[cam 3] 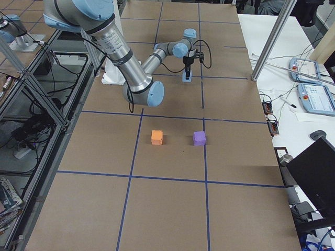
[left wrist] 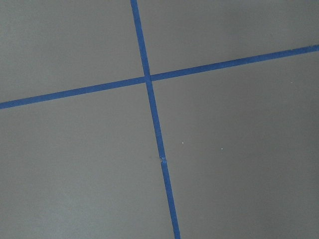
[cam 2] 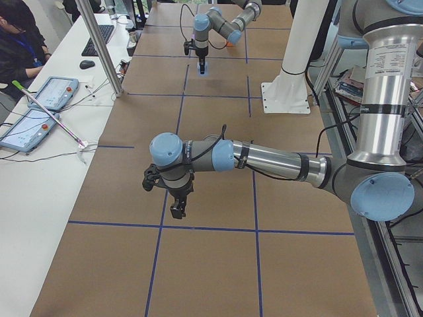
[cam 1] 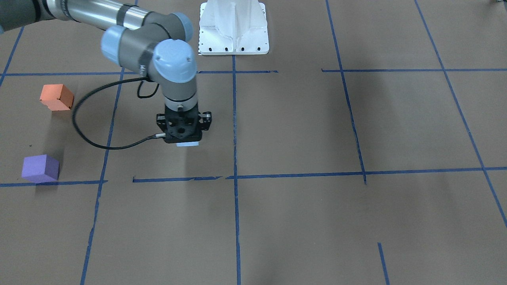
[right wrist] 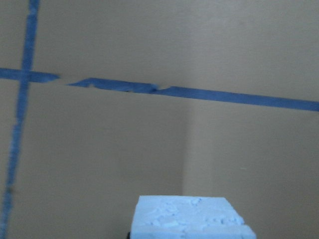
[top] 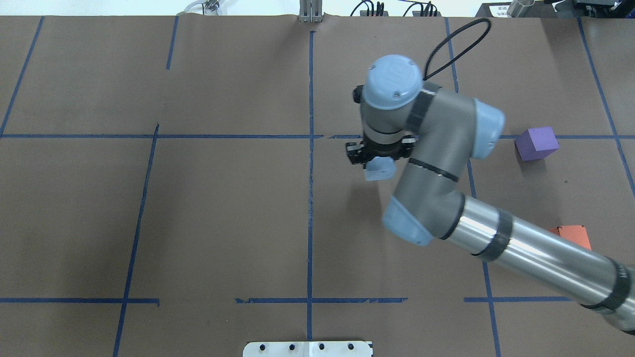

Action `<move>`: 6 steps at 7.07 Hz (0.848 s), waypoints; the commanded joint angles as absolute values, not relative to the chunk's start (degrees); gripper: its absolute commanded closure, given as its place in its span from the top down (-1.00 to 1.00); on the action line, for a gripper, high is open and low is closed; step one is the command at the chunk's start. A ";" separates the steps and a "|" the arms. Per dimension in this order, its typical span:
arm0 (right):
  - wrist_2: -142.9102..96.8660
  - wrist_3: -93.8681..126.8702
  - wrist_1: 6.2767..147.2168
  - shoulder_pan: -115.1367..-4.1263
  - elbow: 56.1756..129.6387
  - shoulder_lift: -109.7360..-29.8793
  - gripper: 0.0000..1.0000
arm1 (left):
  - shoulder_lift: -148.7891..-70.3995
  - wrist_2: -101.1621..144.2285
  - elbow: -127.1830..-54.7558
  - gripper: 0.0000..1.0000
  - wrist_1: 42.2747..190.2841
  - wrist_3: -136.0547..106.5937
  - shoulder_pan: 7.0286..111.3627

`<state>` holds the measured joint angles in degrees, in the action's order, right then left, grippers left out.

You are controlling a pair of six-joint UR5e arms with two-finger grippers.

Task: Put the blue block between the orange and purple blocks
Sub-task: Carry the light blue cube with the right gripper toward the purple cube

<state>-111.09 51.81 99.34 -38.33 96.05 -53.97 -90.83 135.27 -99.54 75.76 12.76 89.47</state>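
The orange block point(cam 1: 57, 97) and the purple block point(cam 1: 40, 168) sit apart on the brown table, with a bare gap between them. They also show in the overhead view, orange point(top: 570, 233) partly behind my right arm and purple point(top: 536, 143). My right gripper point(cam 1: 183, 136) points straight down and is shut on the light blue block point(cam 1: 187, 144), well away from the two blocks. The blue block fills the bottom of the right wrist view point(right wrist: 192, 216). My left gripper point(cam 2: 177, 210) hangs over the table far from the blocks; I cannot tell if it is open or shut.
Blue tape lines point(cam 1: 234, 174) divide the table into squares. The white robot base point(cam 1: 233, 27) stands at the robot's edge of the table. A side table with tablets point(cam 2: 49, 92) and a seated operator lie beyond the far edge.
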 commanded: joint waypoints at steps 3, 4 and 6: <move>-120.13 25.15 98.03 -55.52 110.38 -81.95 -0.46 | -89.30 135.26 -100.37 1.00 76.99 12.75 89.47; -121.28 25.57 85.56 -56.50 109.69 -90.01 -0.46 | -89.30 135.26 -100.37 1.00 76.99 12.74 89.47; -122.96 27.32 75.78 -57.83 106.28 -96.14 -0.45 | -89.38 135.26 -100.20 1.00 76.99 12.66 89.47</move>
